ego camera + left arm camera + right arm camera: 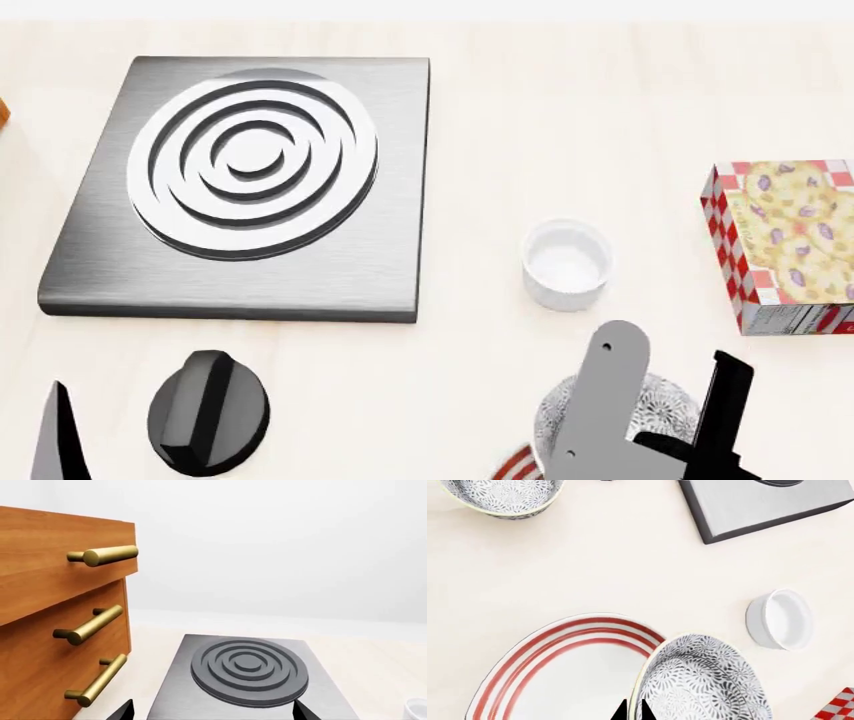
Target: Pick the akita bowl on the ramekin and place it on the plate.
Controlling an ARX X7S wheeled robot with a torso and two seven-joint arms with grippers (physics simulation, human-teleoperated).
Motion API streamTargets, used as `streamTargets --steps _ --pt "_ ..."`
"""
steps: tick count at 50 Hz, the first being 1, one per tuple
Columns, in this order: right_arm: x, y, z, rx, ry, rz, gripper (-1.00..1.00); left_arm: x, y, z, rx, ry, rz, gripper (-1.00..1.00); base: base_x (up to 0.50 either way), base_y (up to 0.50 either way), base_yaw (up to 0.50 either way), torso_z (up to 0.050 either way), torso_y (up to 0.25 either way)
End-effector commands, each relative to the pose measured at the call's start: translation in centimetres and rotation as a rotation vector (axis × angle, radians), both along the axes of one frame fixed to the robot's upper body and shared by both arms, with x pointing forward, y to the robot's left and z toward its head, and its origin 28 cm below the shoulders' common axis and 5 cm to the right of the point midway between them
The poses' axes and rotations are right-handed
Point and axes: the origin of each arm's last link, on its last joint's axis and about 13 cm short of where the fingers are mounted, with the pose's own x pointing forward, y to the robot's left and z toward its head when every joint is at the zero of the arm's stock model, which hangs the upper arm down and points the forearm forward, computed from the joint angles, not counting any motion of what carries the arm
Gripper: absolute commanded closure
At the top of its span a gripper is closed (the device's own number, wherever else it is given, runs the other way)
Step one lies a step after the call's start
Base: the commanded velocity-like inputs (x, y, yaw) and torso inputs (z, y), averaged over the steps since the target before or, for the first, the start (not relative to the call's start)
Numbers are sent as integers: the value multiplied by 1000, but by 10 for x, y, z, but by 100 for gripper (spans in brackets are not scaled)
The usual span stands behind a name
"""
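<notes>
In the right wrist view the akita bowl (707, 680), speckled grey and white, hangs tilted, overlapping one edge of the red-ringed plate (560, 680). My right gripper (630, 706) is shut on its rim, one fingertip inside and one outside. The head view shows the same bowl (663, 403) at the bottom, partly hidden by my right gripper, with a sliver of the plate (515, 466) beside it. The white ramekin (566, 262) (780, 619) stands apart with nothing in it. My left gripper (212, 712) is open and facing the burner slab, holding nothing.
A grey burner slab (247, 165) (247, 672) lies at the far left, with a black knob (207, 410) in front of it. A patterned food box (787, 245) sits at the right. Wooden drawers with brass handles (60, 610) are beside the left arm. A look-alike speckled bowl (500, 495) stands beyond the plate.
</notes>
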Motion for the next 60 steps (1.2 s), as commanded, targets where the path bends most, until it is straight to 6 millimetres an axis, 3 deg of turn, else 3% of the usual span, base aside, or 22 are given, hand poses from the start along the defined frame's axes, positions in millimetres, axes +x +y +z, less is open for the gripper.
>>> streamTargets --steps 1,33,60 --pt "-17 -2 -7 2 -5 2 100 1 1 0 -1 1 3 -100 0 0 0 0 0" --pt "-39 -9 -34 34 38 -20 100 3 1 -3 4 7 10 -100 0 0 0 0 0" --pt "-36 -14 -58 61 53 -54 100 3 1 -4 7 6 11 -100 0 0 0 0 0"
